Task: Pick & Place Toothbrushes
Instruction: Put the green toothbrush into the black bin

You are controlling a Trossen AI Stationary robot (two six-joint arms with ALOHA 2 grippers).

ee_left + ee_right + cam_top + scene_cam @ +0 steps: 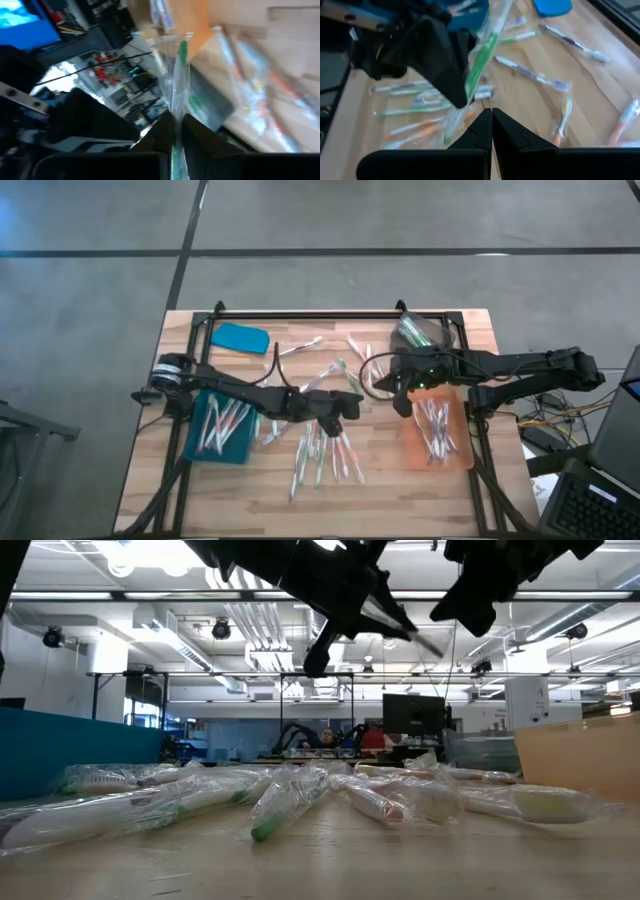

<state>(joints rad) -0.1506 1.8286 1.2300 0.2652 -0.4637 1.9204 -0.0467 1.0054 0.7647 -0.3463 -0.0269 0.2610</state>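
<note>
While the left pincer (174, 131) holds a wrapped green toothbrush (181, 80) above the desk (390, 490) centre and the right pincer (491, 117) hangs shut and empty, transfer to a tray follows.

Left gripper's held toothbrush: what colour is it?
Green, in a clear wrapper; clearest in the left wrist view.

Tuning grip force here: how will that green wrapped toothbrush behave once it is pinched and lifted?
The green toothbrush held by the left end effector stands straight out, so it is probably stiff and light. Its clear, glossy wrapper looks loose around it, so it may slip or twist. Pushed on the table, it would likely slide.
</note>
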